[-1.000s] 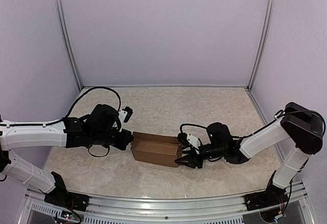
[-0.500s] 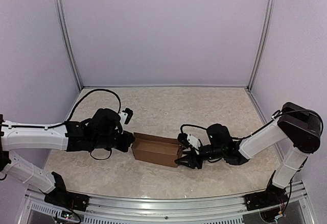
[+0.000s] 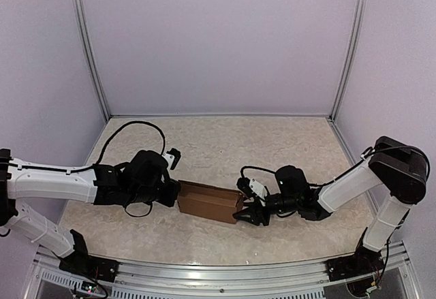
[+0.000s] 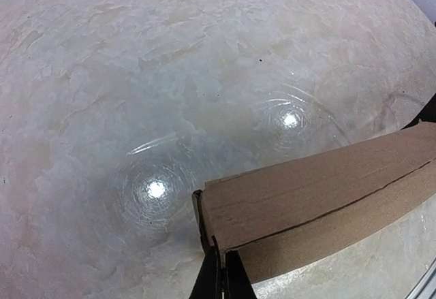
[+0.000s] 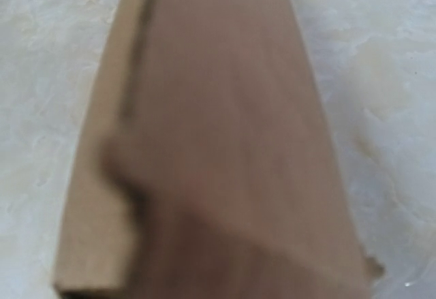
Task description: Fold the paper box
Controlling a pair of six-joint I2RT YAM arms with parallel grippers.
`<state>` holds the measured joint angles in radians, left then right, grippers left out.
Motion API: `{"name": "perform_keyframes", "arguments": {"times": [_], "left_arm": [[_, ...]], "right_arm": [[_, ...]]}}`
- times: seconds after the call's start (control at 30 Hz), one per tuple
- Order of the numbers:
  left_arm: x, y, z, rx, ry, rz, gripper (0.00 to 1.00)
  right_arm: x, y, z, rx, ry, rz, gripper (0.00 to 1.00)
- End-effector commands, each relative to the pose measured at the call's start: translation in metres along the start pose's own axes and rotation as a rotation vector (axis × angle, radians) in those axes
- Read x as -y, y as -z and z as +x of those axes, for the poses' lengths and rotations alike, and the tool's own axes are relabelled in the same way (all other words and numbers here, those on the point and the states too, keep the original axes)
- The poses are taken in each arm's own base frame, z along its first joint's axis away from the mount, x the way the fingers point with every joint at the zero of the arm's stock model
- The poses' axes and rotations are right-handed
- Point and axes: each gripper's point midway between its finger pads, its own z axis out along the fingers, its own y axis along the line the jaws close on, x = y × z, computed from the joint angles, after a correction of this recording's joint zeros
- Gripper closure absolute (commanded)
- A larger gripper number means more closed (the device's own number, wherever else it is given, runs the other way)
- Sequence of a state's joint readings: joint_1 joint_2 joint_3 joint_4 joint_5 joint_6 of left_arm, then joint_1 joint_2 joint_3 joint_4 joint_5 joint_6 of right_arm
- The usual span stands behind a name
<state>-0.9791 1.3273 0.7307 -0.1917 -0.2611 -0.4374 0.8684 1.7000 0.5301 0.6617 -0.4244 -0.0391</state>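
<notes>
The paper box is plain brown cardboard and lies across the middle of the table with its top open. In the left wrist view the paper box runs off to the right, a seam along its side. My left gripper is shut, and its fingertips press against the box's left end corner. My right gripper straddles the box's right end, one jaw on each side, closed on it. In the right wrist view the blurred paper box fills the picture and hides the fingers.
The table is pale marbled stone with lilac walls at the back and sides. A metal rail runs along the near edge. A black cable loops over the left arm.
The left gripper has moved slightly lower at the box's end. The box's open inside, visible earlier, is still in view. The right arm has barely shifted.
</notes>
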Motion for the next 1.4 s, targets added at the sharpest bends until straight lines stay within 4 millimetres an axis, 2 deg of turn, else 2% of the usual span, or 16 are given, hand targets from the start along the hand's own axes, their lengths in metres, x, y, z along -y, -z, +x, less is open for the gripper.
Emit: {"name": "perform_keyframes", "arguments": {"times": [0.0,0.13,0.43,0.5,0.53,0.67,0.83,1.1,1.23,1.37], "left_arm": [[-0.006,-0.008,0.066,-0.24,-0.07,-0.038,1.0],[-0.007,-0.012,0.067,-0.257,-0.075,-0.059,1.0],[-0.004,-0.016,0.068,-0.272,-0.094,-0.073,1.0],[-0.003,-0.016,0.067,-0.275,-0.097,-0.077,1.0],[-0.004,-0.016,0.067,-0.276,-0.098,-0.08,1.0],[-0.002,-0.017,0.064,-0.276,-0.098,-0.084,1.0],[-0.002,-0.019,0.062,-0.28,-0.091,-0.098,1.0],[-0.002,-0.023,0.064,-0.281,-0.085,-0.111,1.0],[0.0,-0.024,0.06,-0.272,-0.074,-0.107,1.0],[0.004,-0.026,0.056,-0.264,-0.042,-0.106,1.0]], "right_arm": [[0.017,-0.003,-0.019,0.061,0.0,0.075,0.81],[0.018,-0.002,-0.024,0.074,0.003,0.076,0.71],[0.024,0.004,-0.035,0.096,0.006,0.118,0.36],[0.025,0.006,-0.038,0.1,0.007,0.12,0.11],[0.026,0.007,-0.04,0.1,0.006,0.123,0.01],[0.026,0.015,-0.045,0.099,0.012,0.128,0.0],[0.017,0.031,-0.054,0.092,0.035,0.115,0.0],[0.013,0.078,-0.078,0.102,-0.061,0.194,0.0],[0.011,0.085,-0.07,-0.009,-0.175,0.196,0.0],[-0.003,0.085,-0.052,-0.138,-0.183,0.128,0.0]]}}
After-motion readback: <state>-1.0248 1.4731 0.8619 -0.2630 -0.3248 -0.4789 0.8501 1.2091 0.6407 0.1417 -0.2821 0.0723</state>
